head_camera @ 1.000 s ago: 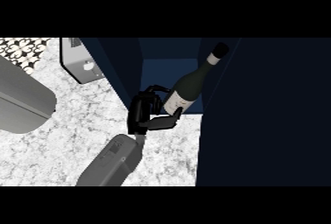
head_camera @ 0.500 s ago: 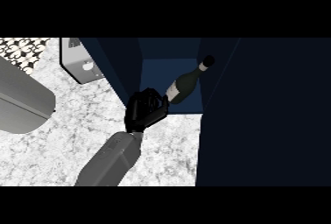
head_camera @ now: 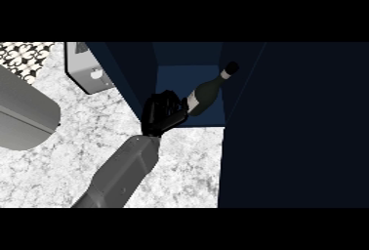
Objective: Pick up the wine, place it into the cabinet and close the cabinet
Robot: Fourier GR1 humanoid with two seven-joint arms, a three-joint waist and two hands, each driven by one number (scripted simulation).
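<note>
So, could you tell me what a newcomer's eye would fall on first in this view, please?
Most likely the wine bottle, tilted with its neck pointing up and to the right inside the dark blue cabinet at upper centre. Next comes the black hand beside the bottle's base, its grey forearm running down to the lower left across the speckled counter. Which hand this is cannot be told.
</note>
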